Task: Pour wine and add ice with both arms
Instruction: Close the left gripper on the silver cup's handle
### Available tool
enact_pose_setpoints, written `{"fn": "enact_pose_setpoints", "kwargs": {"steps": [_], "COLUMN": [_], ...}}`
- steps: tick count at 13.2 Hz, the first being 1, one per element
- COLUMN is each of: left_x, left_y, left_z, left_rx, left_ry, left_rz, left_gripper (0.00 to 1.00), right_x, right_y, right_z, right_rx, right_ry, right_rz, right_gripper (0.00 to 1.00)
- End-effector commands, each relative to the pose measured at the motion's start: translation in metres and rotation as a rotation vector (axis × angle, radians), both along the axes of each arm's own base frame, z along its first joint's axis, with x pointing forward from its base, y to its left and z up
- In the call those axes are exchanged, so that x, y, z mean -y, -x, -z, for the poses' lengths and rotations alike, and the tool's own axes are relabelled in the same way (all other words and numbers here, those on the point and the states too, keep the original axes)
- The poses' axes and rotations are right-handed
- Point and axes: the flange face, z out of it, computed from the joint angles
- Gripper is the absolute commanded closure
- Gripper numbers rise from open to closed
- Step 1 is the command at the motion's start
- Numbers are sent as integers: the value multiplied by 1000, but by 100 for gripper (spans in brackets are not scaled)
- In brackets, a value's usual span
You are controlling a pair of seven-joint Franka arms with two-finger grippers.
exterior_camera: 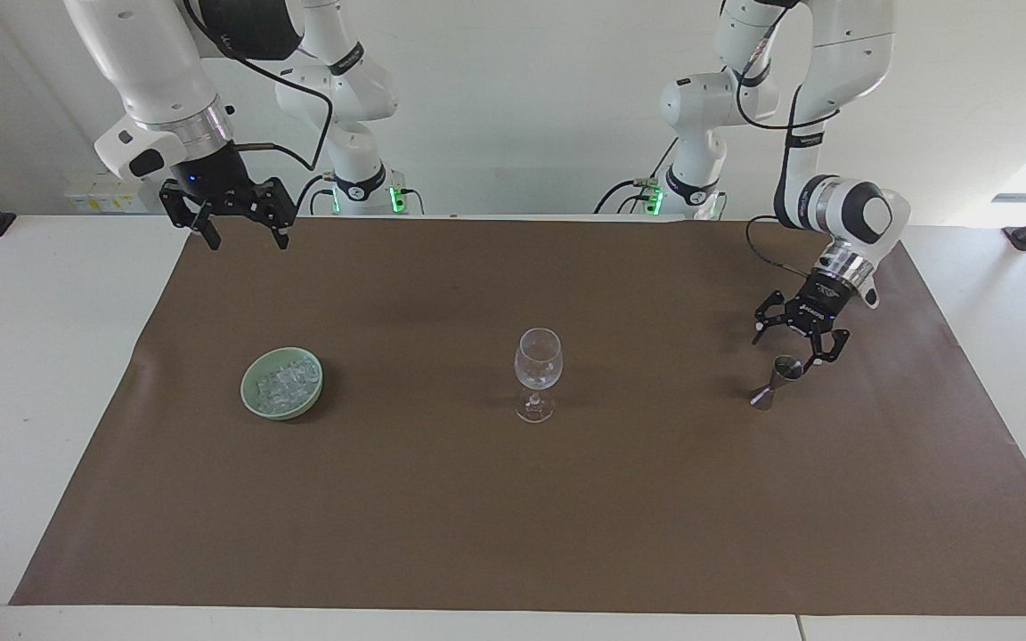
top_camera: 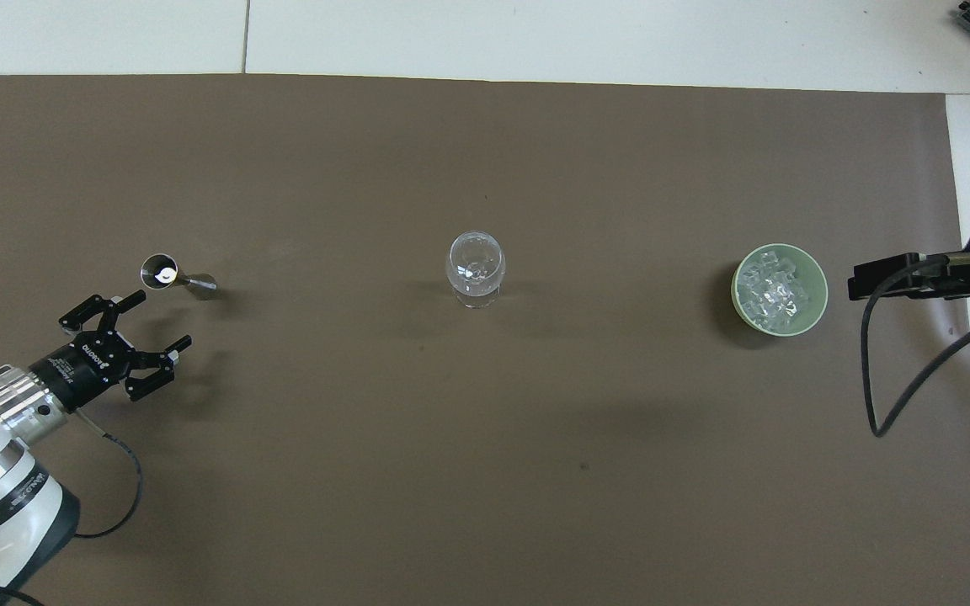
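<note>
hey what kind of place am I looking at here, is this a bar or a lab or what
Most likely a robotics lab staged as a drinks station: two white arms mounted at a white table covered by a brown mat, with only a wine glass, a metal jigger and a green bowl of ice.

Left tool (exterior_camera: 798,338) (fingers spread) just beside jigger (exterior_camera: 777,381)

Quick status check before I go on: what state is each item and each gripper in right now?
wine glass: upright, looks empty, mid-mat.
jigger: upright on the mat, not gripped.
green bowl: upright, holding ice.
left gripper: open, empty, right beside the jigger's top.
right gripper: open, empty, raised high near the green bowl, waiting.
</note>
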Motion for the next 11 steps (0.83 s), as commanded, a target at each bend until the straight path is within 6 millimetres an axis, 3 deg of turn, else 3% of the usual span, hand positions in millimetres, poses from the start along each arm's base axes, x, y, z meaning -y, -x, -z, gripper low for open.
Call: {"fn": "enact_pose_setpoints", "kwargs": {"steps": [1,4,11], "left_x": [23,29,30], "left_y": [-3,-3,-5], "left_z": [1,17,26], "left_rx": [33,43,82], "left_ry": [45,60,57], "left_rz": [-25,-73,-114], "left_gripper": [0,0,0], "right_x": [0,0,0], "right_y": [2,2,2], "right_z": [0,0,0], "right_rx": [-4,-4,-4], "right_ry": [5,5,5], "right_rz": [7,9,7], "right_gripper": [0,0,0]}}
